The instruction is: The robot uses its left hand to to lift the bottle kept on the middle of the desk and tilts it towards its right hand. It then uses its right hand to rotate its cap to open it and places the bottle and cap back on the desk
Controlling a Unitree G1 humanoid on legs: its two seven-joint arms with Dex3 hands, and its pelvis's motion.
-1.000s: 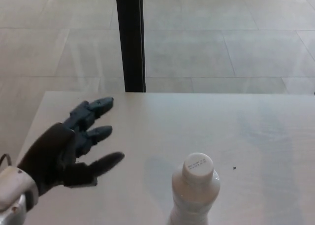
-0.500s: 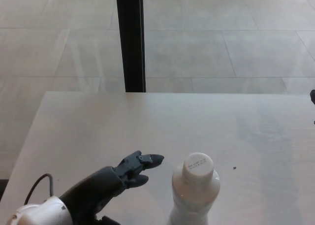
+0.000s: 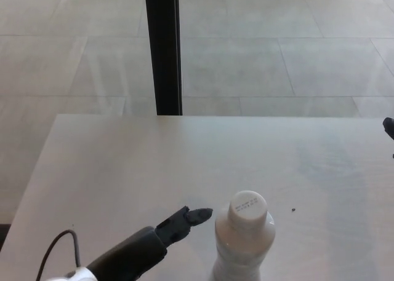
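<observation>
We log one white plastic bottle (image 3: 244, 238), capped, upright on the pale worktop (image 3: 123, 164). Our black left hand (image 3: 161, 237) reaches just beside it; whether its fingers are apart, we cannot tell. The right hand (image 3: 389, 128) barely shows.

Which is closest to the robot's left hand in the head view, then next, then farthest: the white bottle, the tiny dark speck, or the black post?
1. Bottle, just right of the left hand.
2. Dark speck, further right on the desk.
3. Black post, beyond the desk's far edge.

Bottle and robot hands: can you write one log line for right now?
left robot hand: beside bottle, not holding | cap: on | bottle: upright on desk | right robot hand: at edge
</observation>
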